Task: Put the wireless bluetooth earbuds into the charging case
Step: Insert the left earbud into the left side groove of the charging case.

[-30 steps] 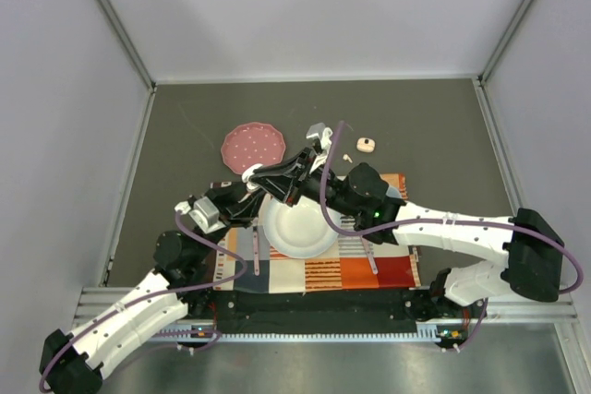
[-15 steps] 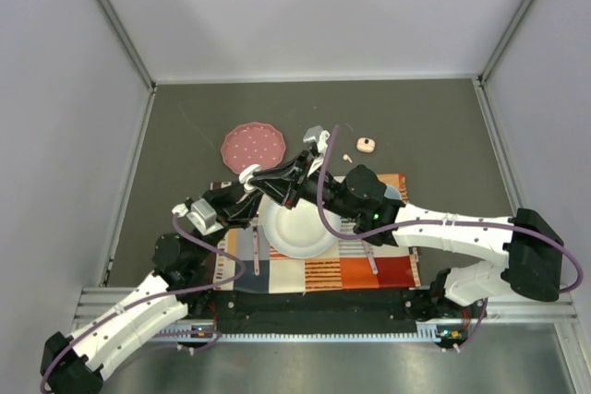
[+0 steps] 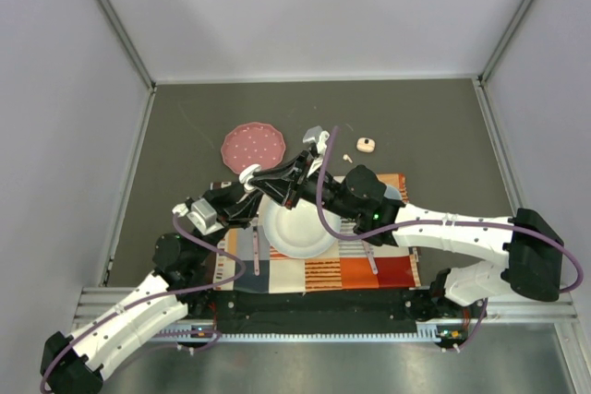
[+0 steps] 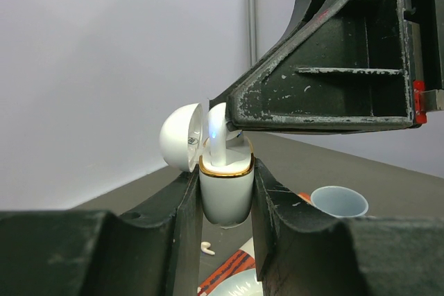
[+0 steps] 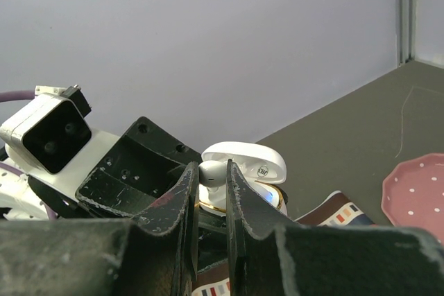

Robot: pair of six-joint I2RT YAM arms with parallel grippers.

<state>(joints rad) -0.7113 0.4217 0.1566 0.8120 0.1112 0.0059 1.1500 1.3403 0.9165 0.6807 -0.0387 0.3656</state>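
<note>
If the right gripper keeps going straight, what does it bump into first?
Probably the open charging case, clamped in the left gripper just ahead. The earbud that the right gripper carries looks partly inside it.

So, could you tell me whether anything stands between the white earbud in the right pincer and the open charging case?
Nothing visible does. The white plastic earbud, gripped by the right pincer, sits at the gold-rimmed mouth of the white charging case, whose domed lid is flipped aside.
</note>
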